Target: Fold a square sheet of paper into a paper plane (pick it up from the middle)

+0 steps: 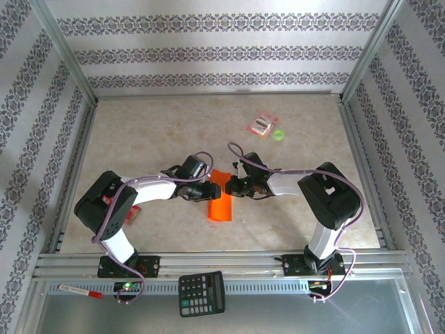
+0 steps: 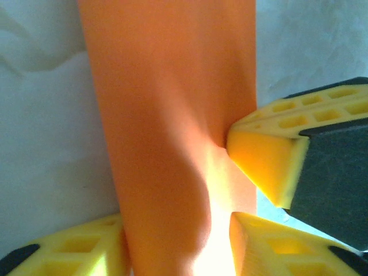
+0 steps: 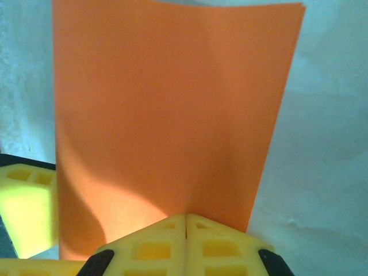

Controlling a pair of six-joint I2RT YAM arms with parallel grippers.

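Mid-frame on the worktop [image 1: 139,139], the folded square sheet of paper [image 1: 221,206] is lying as the right gripper [image 3: 185,221], jaws pressed together, is pinching one edge (far corners sharp). The left gripper [image 2: 178,244], jaws spread, is straddling the strip, with bare worktop stretching all round.

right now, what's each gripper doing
left gripper: open, paper between its jaws
right gripper: shut on the paper

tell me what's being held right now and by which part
the right hand pinches the orange sheet by one edge; the left hand straddles it, grip unclear
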